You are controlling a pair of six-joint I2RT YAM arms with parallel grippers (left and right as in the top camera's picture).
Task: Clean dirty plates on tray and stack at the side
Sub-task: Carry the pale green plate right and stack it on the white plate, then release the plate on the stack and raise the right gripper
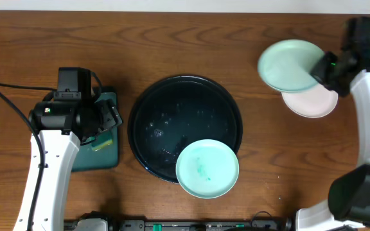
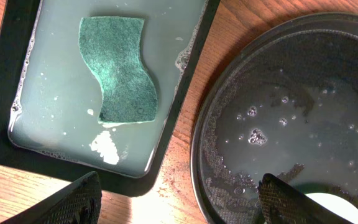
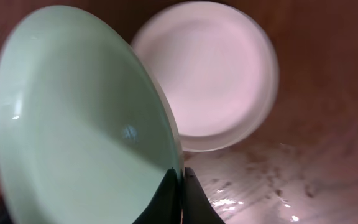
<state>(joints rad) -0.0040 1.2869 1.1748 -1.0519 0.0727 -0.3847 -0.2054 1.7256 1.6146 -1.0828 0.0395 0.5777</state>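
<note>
My right gripper [image 3: 181, 177] is shut on the rim of a clean mint plate [image 1: 289, 65], holding it tilted above the white plate [image 1: 311, 102] that lies on the table at the right. In the right wrist view the held mint plate [image 3: 79, 124] fills the left, with the white plate [image 3: 207, 74] behind it. A second mint plate [image 1: 207, 168] with a teal smear rests on the front right rim of the black tray [image 1: 148, 122]. My left gripper [image 2: 179, 196] hangs open between the small tray and the black tray [image 2: 229, 106], holding nothing.
A small dark rectangular tray [image 2: 5, 81] of cloudy water holds a green sponge [image 2: 120, 68] at the left. Soapy water with bubbles lies in the black tray. The wood by the white plate is wet [image 3: 260, 186].
</note>
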